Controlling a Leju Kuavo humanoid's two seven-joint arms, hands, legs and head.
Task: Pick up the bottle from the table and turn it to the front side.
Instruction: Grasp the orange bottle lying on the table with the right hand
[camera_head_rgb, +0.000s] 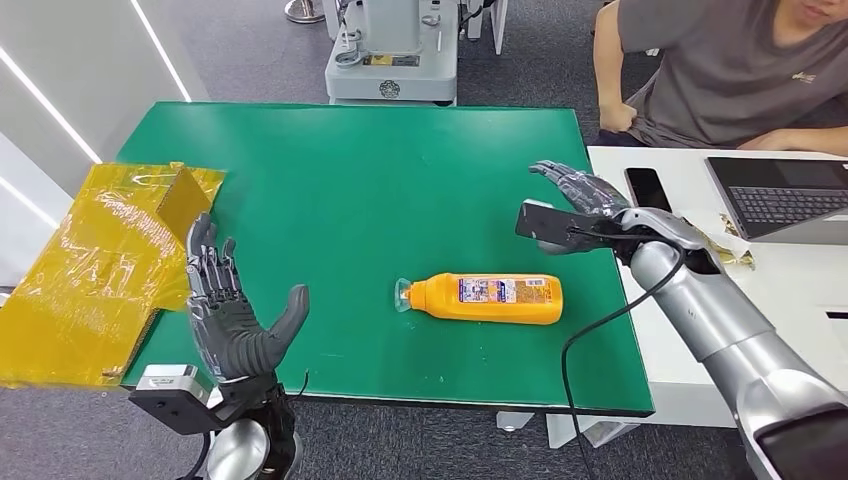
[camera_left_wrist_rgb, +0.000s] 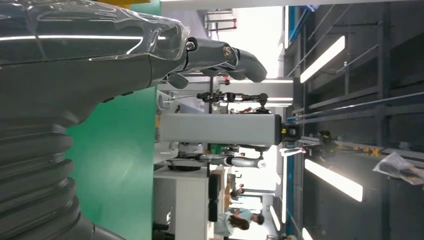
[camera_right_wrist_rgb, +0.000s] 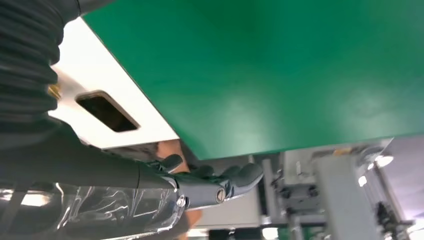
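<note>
Head view shows one orange bottle lying on its side near the front edge of the green table, cap pointing toward the left hand, with bare cloth all around it. That hand hovers at the table's front left corner, fingers spread and holding nothing, beside one cardboard box wrapped in yellow film. At the table's right edge the right hand is likewise spread and empty. On the white desk lie one phone and one laptop, a person seated behind.
</note>
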